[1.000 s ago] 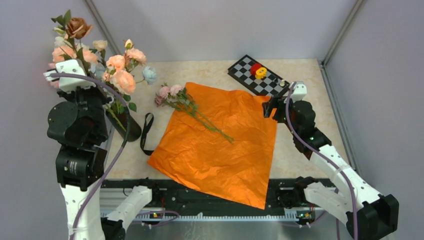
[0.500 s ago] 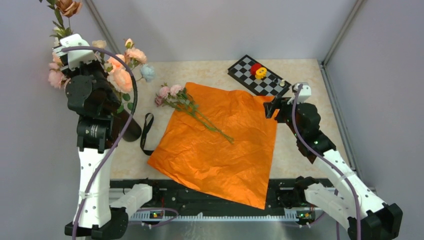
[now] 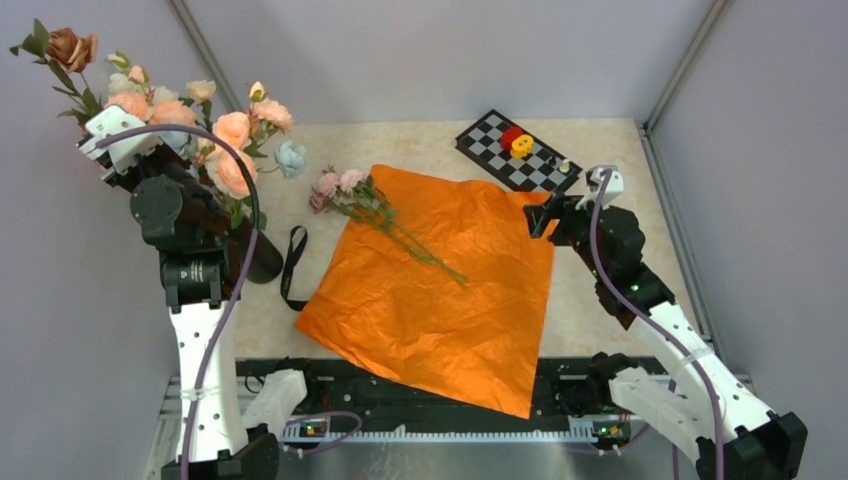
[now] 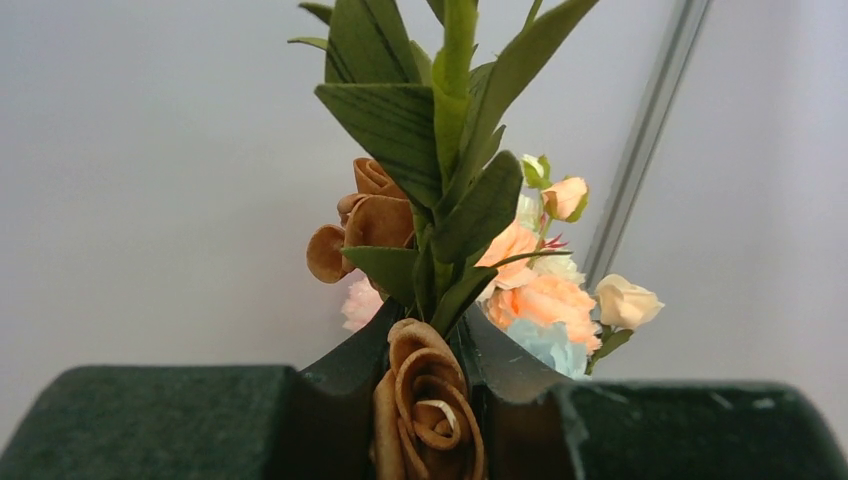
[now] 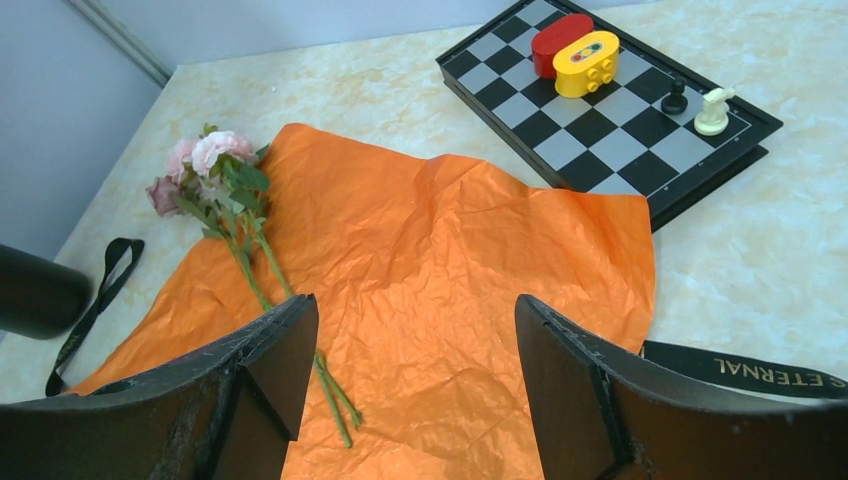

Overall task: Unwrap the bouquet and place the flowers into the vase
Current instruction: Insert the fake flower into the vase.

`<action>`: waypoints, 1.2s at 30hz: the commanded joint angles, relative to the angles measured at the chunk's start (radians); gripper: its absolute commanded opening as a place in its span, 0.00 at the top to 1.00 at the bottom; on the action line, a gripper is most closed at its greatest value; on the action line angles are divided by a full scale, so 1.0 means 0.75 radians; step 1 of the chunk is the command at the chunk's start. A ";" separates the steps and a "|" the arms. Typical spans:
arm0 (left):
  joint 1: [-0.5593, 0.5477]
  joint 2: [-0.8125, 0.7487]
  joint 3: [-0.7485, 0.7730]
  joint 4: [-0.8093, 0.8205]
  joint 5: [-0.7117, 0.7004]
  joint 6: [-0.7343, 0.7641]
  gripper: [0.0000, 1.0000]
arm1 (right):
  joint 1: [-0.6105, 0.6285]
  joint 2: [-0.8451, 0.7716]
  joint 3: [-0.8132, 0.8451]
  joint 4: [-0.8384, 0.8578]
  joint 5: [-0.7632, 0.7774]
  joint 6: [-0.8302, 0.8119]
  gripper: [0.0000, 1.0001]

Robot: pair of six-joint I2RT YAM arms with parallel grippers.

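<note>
The bouquet's orange paper point(image 3: 440, 290) lies spread flat on the table, with a small bunch of pink flowers point(image 3: 338, 185) on thin green stems at its far left corner. The black vase point(image 3: 262, 262) stands at the left and holds several peach, cream and pale-blue flowers point(image 3: 232, 150). My left gripper point(image 3: 100, 118) is raised beside them, shut on a leafy stem with brown roses point(image 4: 430, 395); one brown bloom point(image 3: 70, 45) tops it. My right gripper point(image 5: 415, 320) hovers open over the paper's right edge point(image 5: 450, 260), nothing between its fingers. The pink flowers point(image 5: 215, 160) lie ahead of it.
A black ribbon point(image 3: 292, 265) lies between the vase and the paper. A chessboard point(image 3: 515, 150) with red and yellow blocks and two chess pieces sits at the back right. A printed black ribbon point(image 5: 750, 368) lies by the paper's right edge. Grey walls close in on both sides.
My left arm has swung left with the brown-rose stem still in its grip. The right gripper has hardly moved at the paper's edge.
</note>
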 commanded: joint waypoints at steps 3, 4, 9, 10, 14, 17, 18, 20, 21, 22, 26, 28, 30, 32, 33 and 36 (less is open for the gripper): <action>0.027 -0.006 0.031 0.095 0.075 -0.157 1.00 | -0.011 -0.010 -0.013 0.050 -0.040 0.031 0.27; 0.027 -0.011 0.044 0.088 0.086 -0.162 1.00 | -0.011 -0.010 -0.013 0.047 -0.039 0.029 0.27; 0.027 -0.005 0.118 0.077 0.092 -0.100 1.00 | -0.011 -0.013 -0.016 0.044 -0.039 0.034 0.27; 0.028 -0.002 0.128 0.077 0.087 -0.079 1.00 | -0.011 -0.013 -0.020 0.049 -0.039 0.036 0.27; 0.032 -0.012 0.100 0.120 0.067 -0.056 1.00 | -0.011 -0.008 -0.035 0.057 -0.050 0.047 0.27; 0.038 -0.029 0.036 0.139 0.078 -0.094 1.00 | -0.011 -0.003 -0.039 0.058 -0.056 0.049 0.27; 0.040 -0.039 0.006 0.157 0.080 -0.102 1.00 | -0.011 -0.001 -0.039 0.058 -0.058 0.050 0.27; 0.044 -0.047 -0.044 0.172 0.084 -0.121 1.00 | -0.011 -0.001 -0.041 0.057 -0.061 0.053 0.27; 0.047 -0.051 -0.063 0.170 0.084 -0.132 1.00 | -0.011 -0.003 -0.042 0.058 -0.062 0.053 0.27; 0.050 -0.057 -0.083 0.170 0.085 -0.144 1.00 | -0.011 -0.003 -0.043 0.057 -0.062 0.053 0.27; 0.063 -0.085 -0.185 0.236 0.092 -0.153 1.00 | -0.011 -0.006 -0.053 0.081 -0.066 0.057 0.27; 0.069 -0.098 -0.227 0.264 0.094 -0.157 1.00 | -0.011 -0.006 -0.059 0.096 -0.068 0.056 0.27; 0.073 -0.108 -0.266 0.275 0.104 -0.165 1.00 | -0.011 -0.005 -0.062 0.100 -0.073 0.059 0.27; 0.080 -0.114 -0.296 0.278 0.112 -0.168 1.00 | -0.011 -0.003 -0.063 0.103 -0.078 0.062 0.27; 0.083 -0.117 -0.311 0.283 0.112 -0.171 1.00 | -0.011 -0.002 -0.064 0.103 -0.080 0.062 0.27; 0.093 -0.128 -0.357 0.274 0.101 -0.210 1.00 | -0.011 -0.003 -0.068 0.107 -0.082 0.065 0.27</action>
